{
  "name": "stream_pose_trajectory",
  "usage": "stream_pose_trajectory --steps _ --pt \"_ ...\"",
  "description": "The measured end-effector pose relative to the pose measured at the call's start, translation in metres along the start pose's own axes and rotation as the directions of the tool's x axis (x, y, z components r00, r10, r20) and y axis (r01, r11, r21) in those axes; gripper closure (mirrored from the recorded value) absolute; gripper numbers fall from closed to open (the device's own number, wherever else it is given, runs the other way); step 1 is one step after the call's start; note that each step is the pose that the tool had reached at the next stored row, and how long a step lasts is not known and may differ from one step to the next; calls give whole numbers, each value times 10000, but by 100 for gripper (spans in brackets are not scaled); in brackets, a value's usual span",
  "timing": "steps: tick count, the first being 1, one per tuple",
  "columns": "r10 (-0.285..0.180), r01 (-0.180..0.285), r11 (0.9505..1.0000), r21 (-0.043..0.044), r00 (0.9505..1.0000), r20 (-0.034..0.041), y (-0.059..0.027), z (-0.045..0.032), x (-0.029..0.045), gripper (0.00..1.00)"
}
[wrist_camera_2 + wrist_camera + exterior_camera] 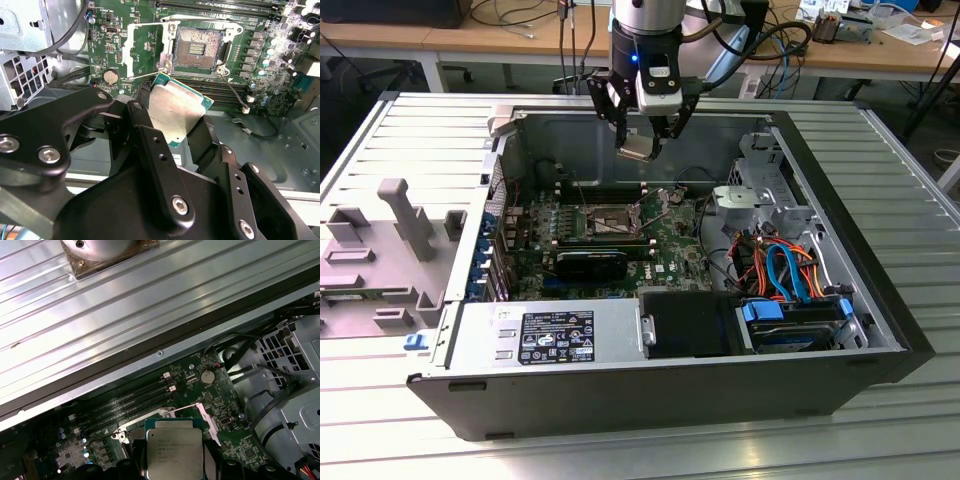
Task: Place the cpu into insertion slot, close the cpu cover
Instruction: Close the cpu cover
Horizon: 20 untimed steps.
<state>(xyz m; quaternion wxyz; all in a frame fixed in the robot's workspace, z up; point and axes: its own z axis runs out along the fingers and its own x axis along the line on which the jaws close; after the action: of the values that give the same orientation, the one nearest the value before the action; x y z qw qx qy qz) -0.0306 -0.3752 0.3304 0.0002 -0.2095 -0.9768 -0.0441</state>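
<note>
My gripper (640, 140) hangs over the open computer case, shut on the cpu (635, 151), a thin silver square with a green edge. In the second wrist view the cpu (175, 107) sits tilted between my black fingers (142, 122), a little short of the insertion slot (197, 47). The insertion slot (605, 221) lies bare on the green motherboard, below and in front of the chip. The cpu cover (144, 50) stands flipped open beside the slot. In the first wrist view the cpu (174, 452) hides most of the slot, with the cpu cover (207, 421) beside it.
A grey drive cage (760, 190) and orange and blue cables (780, 270) fill the case's right side in the exterior view. The power supply (550, 335) lies at the front. Long black memory slots (215, 95) run beside the socket. A grey plastic shroud (390, 240) rests on the table outside the case.
</note>
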Motion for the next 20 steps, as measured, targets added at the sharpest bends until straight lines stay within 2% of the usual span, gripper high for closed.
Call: stream_pose_trajectory --steps 20 --pt "135 -135 9999 -3 9999 12 0 0 0 45"
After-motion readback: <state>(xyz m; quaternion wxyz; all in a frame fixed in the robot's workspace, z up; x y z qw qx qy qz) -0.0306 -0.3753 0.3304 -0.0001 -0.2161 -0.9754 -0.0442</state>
